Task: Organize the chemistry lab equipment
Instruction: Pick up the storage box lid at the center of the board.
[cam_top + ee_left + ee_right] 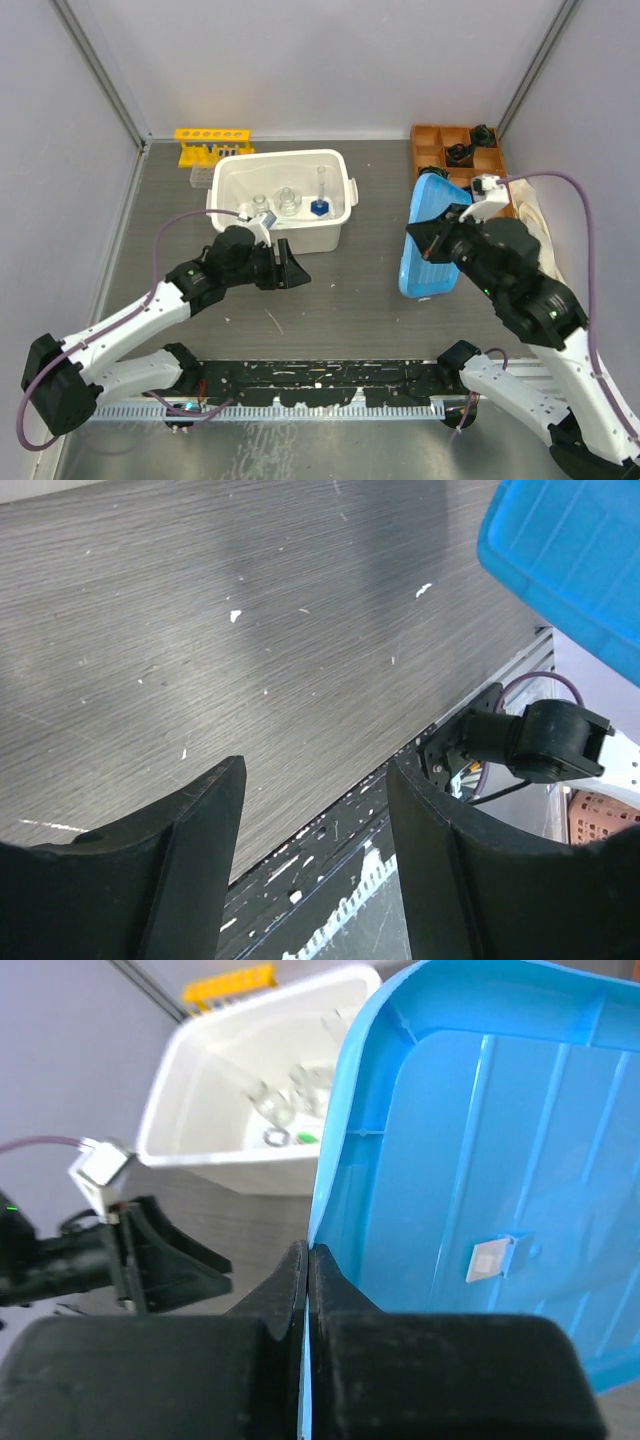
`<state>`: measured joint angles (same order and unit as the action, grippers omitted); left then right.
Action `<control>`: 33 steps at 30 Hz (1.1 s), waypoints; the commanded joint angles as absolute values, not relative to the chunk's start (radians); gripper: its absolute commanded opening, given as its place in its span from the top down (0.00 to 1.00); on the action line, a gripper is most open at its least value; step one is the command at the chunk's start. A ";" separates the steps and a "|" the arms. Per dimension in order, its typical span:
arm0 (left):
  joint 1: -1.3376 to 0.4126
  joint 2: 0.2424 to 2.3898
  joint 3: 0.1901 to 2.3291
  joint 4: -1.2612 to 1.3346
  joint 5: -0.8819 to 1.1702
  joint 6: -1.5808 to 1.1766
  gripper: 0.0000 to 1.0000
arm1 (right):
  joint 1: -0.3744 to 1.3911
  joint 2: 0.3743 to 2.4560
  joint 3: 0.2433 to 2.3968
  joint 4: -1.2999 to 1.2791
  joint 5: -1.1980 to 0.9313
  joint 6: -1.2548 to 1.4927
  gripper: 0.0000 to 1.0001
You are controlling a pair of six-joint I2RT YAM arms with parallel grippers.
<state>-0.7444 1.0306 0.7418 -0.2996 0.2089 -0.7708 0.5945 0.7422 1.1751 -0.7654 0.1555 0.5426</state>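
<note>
Small clear glass flasks and the blue-based cylinder stand inside a white bin. The flasks also show in the right wrist view. A yellow rack and a clear plastic rack sit behind the bin's left end. My right gripper is shut on the edge of a blue lid, which hangs tilted above the table right of the bin. Just in front of the bin, my left gripper stands open and empty, fingers over bare table.
An orange compartment tray with black objects sits at the back right, and a cream cloth lies beside it under the right arm. The table's near edge and arm-base rail show past the fingers in the left wrist view.
</note>
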 commanded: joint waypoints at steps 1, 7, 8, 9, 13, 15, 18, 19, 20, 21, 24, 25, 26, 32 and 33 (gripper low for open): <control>-0.767 0.997 0.756 -0.157 0.201 -0.795 0.39 | 0.596 0.672 1.235 -0.661 0.141 0.510 0.99; -0.775 0.951 0.586 0.200 0.207 -1.000 0.32 | 0.597 0.659 1.257 -0.441 0.032 0.471 0.99; -0.777 0.949 0.516 0.323 0.200 -1.064 0.31 | 0.596 0.669 1.271 -0.422 0.018 0.466 0.99; -0.777 0.953 0.468 0.442 0.192 -1.130 0.30 | 0.597 0.679 1.285 -0.402 0.003 0.458 0.99; -0.785 1.056 0.359 0.867 0.185 -1.352 0.17 | 0.597 0.732 1.360 -0.343 -0.043 0.438 0.99; -0.799 1.140 0.351 1.047 0.203 -1.430 0.14 | 0.598 0.763 1.406 -0.317 -0.069 0.434 0.99; -0.824 1.324 0.359 1.338 0.209 -1.537 0.13 | 0.598 0.820 1.474 -0.276 -0.151 0.449 0.99; -0.831 1.380 0.368 1.417 0.210 -1.577 0.13 | 0.598 0.837 1.490 -0.258 -0.185 0.459 0.99; -0.835 1.415 0.391 1.429 0.223 -1.618 0.13 | 0.598 0.854 1.506 -0.233 -0.228 0.472 0.99; -0.845 1.441 0.420 1.431 0.238 -1.619 0.13 | 0.598 0.867 1.518 -0.217 -0.256 0.488 0.99; -0.894 1.467 0.475 1.431 0.234 -1.596 0.13 | 0.597 0.898 1.540 -0.154 -0.344 0.524 0.99; -0.900 1.469 0.490 1.431 0.229 -1.586 0.13 | 0.597 0.903 1.545 -0.127 -0.376 0.535 0.99; -0.910 1.468 0.503 1.431 0.224 -1.581 0.13 | 0.598 0.909 1.546 -0.096 -0.413 0.552 0.99; -0.914 1.423 0.514 1.431 0.148 -1.554 0.09 | 0.598 0.912 1.492 0.171 -0.600 0.686 0.99; -0.915 1.414 0.514 1.431 0.126 -1.548 0.09 | 0.598 0.910 1.485 0.204 -0.611 0.703 0.99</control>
<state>-0.9154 1.4654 0.4999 1.3373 0.2005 -1.5631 0.5945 0.9314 1.4929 -0.0910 -0.4568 0.6037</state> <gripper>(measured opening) 0.898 0.036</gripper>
